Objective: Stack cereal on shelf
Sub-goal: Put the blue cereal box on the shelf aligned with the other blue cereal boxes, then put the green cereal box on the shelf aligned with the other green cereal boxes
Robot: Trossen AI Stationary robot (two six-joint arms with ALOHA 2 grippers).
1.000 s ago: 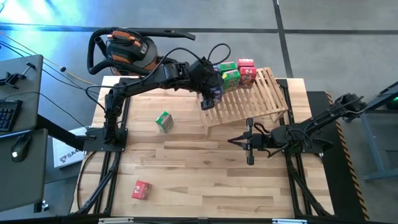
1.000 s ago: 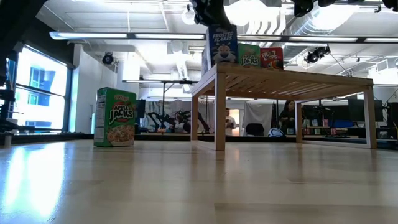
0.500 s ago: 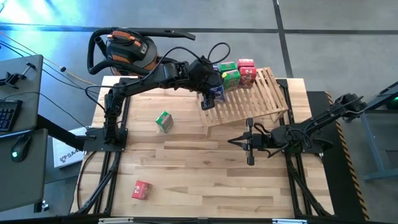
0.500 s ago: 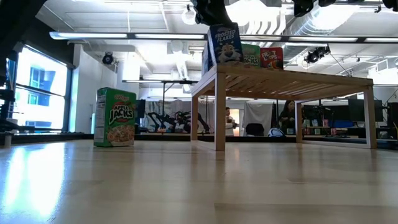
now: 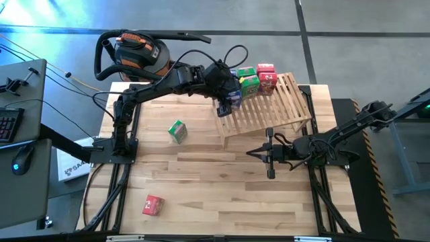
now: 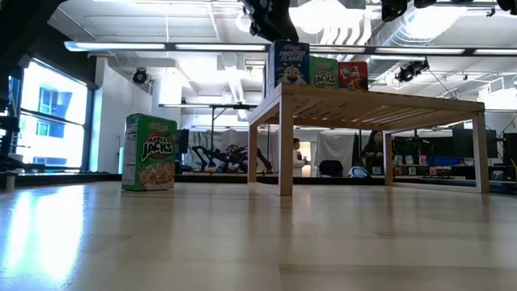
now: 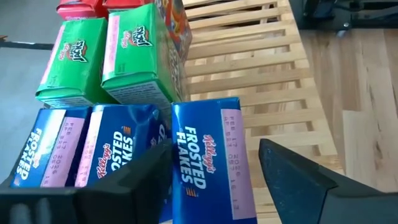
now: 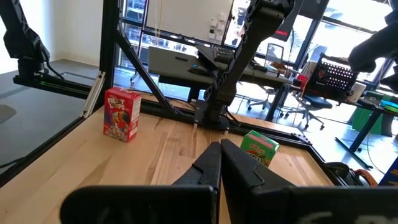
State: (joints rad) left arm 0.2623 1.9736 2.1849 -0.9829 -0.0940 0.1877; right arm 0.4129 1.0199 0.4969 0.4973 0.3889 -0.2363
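Reaching over the far-left corner of the shelf (image 5: 269,107), the left gripper (image 7: 214,171) straddles a blue Frosted Flakes box (image 7: 208,158) with its fingers (image 7: 298,174) spread apart; a gap shows on the one side and the other finger sits right at the box's edge, so the jaws are loosened rather than clamping it. In the low view that blue box (image 6: 290,63) stands upright on the shelf's (image 6: 363,101) corner, with the gripper just above it at the top of the picture. Two more blue boxes (image 7: 81,149) lie beside it, and behind them stand two green boxes (image 7: 106,56), then red boxes (image 7: 81,6) at the far edge. From above, the green pair (image 5: 248,79) and the red boxes (image 5: 267,75) crowd the shelf's far-left end.

On the worktop (image 5: 201,195), well apart from the shelf, a green Apple Jacks box (image 5: 177,130) stands toward the left arm's base, and a red box (image 5: 153,205) lies near the front-left corner. The right wrist view shows both: the red one (image 8: 122,114) and the green one (image 8: 259,148).

Parked above the worktop in front of the shelf, the right gripper (image 5: 256,153) has its fingers (image 8: 214,165) pressed together, holding nothing.
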